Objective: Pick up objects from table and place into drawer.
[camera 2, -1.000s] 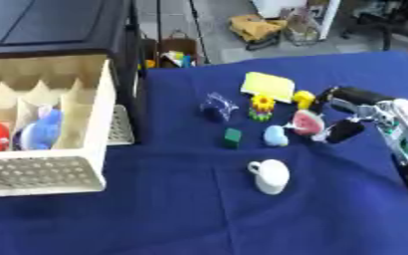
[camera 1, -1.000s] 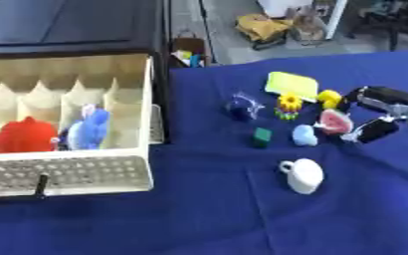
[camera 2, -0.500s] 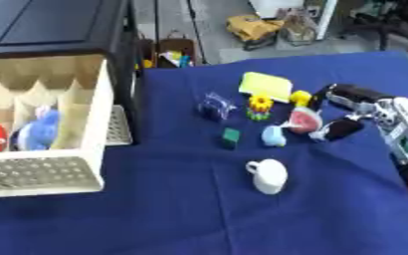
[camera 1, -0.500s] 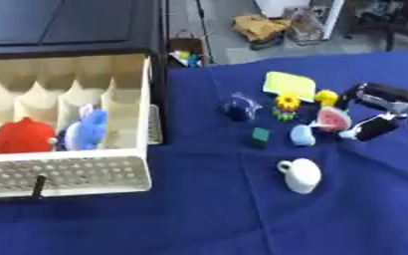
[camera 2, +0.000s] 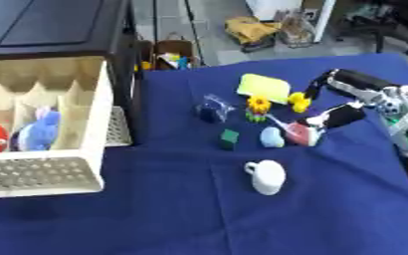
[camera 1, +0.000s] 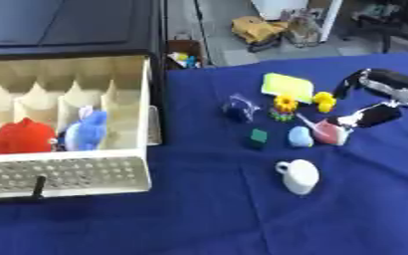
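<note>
Pink rounded object (camera 2: 298,134) below right hand (camera 2: 356,97) thumb & fingers.

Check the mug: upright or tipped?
Upright. The white mug stands upright on the blue cloth, handle toward the drawer.

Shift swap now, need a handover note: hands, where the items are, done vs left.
Right hand: at the right of the table, fingers spread above the pink item, nothing lifted yet.
Left hand: not in view.
Drawer: open at left; red toy and blue toy already in its compartments.
Still on the blue cloth: white mug nearest, green block, light blue piece, clear dark item, sunflower toy, small yellow toy, yellow-green pad.
Left: all eight table items, probably starting with the pink one.
</note>
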Action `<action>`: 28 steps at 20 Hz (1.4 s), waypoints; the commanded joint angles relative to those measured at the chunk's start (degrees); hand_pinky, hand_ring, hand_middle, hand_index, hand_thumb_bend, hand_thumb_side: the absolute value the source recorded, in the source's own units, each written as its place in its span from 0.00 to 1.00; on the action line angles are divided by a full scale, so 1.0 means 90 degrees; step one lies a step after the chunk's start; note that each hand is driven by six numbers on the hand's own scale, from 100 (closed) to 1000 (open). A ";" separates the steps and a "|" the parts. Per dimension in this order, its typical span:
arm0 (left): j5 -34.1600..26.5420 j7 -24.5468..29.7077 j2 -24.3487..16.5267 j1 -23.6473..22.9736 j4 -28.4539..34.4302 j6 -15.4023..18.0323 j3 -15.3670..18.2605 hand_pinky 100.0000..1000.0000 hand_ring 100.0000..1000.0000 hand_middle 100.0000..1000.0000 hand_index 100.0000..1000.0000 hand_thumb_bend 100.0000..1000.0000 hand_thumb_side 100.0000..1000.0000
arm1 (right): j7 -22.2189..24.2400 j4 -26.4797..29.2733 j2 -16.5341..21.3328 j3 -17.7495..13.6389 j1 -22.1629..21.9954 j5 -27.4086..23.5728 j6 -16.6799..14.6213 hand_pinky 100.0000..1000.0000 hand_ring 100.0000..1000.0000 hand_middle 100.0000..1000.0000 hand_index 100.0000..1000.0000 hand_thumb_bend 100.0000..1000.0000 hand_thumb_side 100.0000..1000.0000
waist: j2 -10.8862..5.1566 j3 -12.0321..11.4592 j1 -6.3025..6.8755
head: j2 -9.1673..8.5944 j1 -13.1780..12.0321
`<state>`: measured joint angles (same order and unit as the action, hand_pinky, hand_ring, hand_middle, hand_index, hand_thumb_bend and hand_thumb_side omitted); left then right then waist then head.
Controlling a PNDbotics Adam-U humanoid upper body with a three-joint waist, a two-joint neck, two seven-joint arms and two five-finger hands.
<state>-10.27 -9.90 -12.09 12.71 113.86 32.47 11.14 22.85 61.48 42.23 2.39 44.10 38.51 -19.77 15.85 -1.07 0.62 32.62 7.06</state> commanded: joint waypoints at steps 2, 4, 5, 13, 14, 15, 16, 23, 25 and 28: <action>-0.0013 0.0000 -0.0151 0.0067 0.0082 -0.0021 0.0039 0.36 0.44 0.42 0.65 0.08 1.00 | -0.0090 0.0365 0.0326 -0.0133 0.0135 -0.0225 0.0073 0.79 0.85 0.54 0.68 0.46 0.42 | -0.0158 0.0012 -0.0020 | -0.0047 -0.0017; -0.0016 0.0000 -0.0154 0.0067 0.0082 -0.0025 0.0038 0.36 0.44 0.42 0.65 0.08 1.00 | -0.0120 0.0479 0.0341 -0.0134 0.0156 -0.0275 0.0096 0.79 0.85 0.54 0.68 0.45 0.43 | -0.0164 0.0015 -0.0024 | -0.0046 -0.0015; -0.0017 0.0001 -0.0156 0.0068 0.0082 -0.0028 0.0037 0.36 0.44 0.42 0.65 0.08 1.00 | -0.0122 0.0527 0.0349 -0.0127 0.0164 -0.0283 0.0105 0.79 0.85 0.55 0.69 0.45 0.43 | -0.0165 0.0016 -0.0027 | -0.0044 -0.0011; -0.0010 0.0031 -0.0135 0.0072 0.0082 -0.0025 0.0024 0.36 0.44 0.42 0.65 0.08 1.00 | 0.0382 0.0169 0.0303 0.0063 0.0214 0.0264 0.0117 0.82 0.91 0.75 0.86 0.50 0.42 | -0.0139 -0.0024 -0.0008 | -0.0059 0.0034; -0.0009 0.0035 -0.0131 0.0069 0.0082 -0.0020 0.0024 0.36 0.44 0.42 0.65 0.08 1.00 | 0.0425 0.0095 0.0277 0.0052 0.0235 0.0347 0.0100 0.83 0.91 0.75 0.87 0.51 0.42 | -0.0137 -0.0029 -0.0003 | -0.0061 0.0037; -0.0008 0.0039 -0.0126 0.0067 0.0082 -0.0015 0.0024 0.36 0.44 0.42 0.65 0.08 1.00 | 0.0466 0.0011 0.0246 0.0049 0.0247 0.0421 0.0082 0.83 0.91 0.75 0.87 0.51 0.41 | -0.0132 -0.0041 0.0004 | -0.0064 0.0041; -0.0007 0.0044 -0.0121 0.0065 0.0082 -0.0012 0.0022 0.36 0.44 0.42 0.65 0.08 1.00 | 0.0496 -0.0058 0.0220 0.0047 0.0259 0.0477 0.0058 0.83 0.91 0.75 0.88 0.50 0.41 | -0.0128 -0.0049 0.0010 | -0.0067 0.0043; 0.0002 0.0085 -0.0092 0.0069 0.0082 0.0004 0.0012 0.36 0.44 0.42 0.65 0.08 1.00 | 0.0555 -0.0384 0.0100 0.0075 0.0279 0.0676 -0.0034 0.83 0.92 0.74 0.87 0.51 0.39 | -0.0095 -0.0093 0.0038 | -0.0092 0.0071; 0.0003 0.0090 -0.0090 0.0073 0.0082 0.0008 0.0011 0.36 0.44 0.42 0.65 0.08 1.00 | 0.0545 -0.0466 0.0075 0.0081 0.0274 0.0719 -0.0030 0.83 0.92 0.74 0.87 0.51 0.38 | -0.0087 -0.0106 0.0041 | -0.0099 0.0071; 0.0002 0.0094 -0.0086 0.0073 0.0082 0.0014 0.0012 0.36 0.44 0.42 0.65 0.08 1.00 | 0.0525 -0.0588 0.0049 0.0074 0.0273 0.0785 -0.0021 0.83 0.91 0.74 0.86 0.51 0.38 | -0.0081 -0.0125 0.0044 | -0.0109 0.0072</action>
<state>-10.28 -9.35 -12.09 12.71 113.86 32.51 11.13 27.77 56.25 41.44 3.49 45.38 44.93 -19.95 15.95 -2.17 1.02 32.18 7.59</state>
